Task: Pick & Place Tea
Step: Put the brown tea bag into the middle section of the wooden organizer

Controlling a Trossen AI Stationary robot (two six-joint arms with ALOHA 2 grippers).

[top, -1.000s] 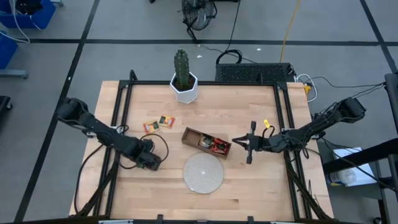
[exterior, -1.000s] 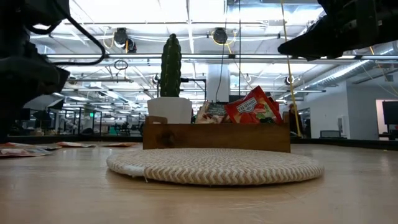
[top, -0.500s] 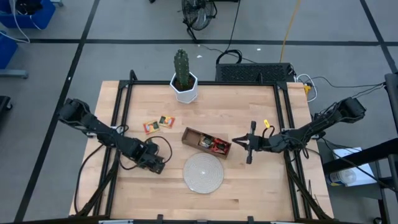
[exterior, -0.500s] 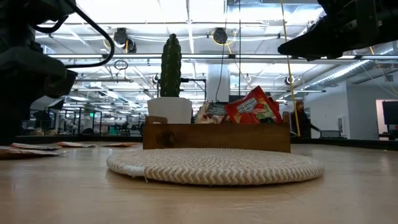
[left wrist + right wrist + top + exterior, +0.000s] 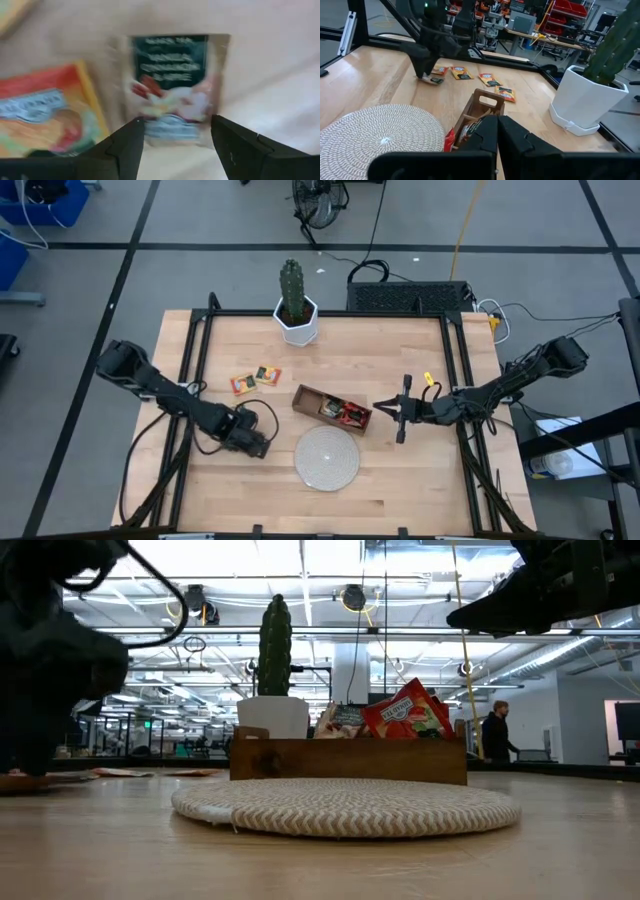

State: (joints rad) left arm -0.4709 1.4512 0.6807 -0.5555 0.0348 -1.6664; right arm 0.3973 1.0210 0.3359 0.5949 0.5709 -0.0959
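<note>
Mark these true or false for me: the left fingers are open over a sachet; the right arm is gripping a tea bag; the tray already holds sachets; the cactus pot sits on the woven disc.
1. The left gripper has its fingers open over a dark-green sachet. True.
2. The right gripper grips a tea bag. False: its fingers are shut on nothing, beside the wooden tray.
3. The tray holds sachets. True.
4. The cactus pot sits on the woven disc. False: it stands at the table's far edge.

The dark-topped sachet [image 5: 172,90] carries blurred white print, possibly "VANILLA CINNAMON"; "BLACK TEA" above it and "& SPICE" below it are also legible.
</note>
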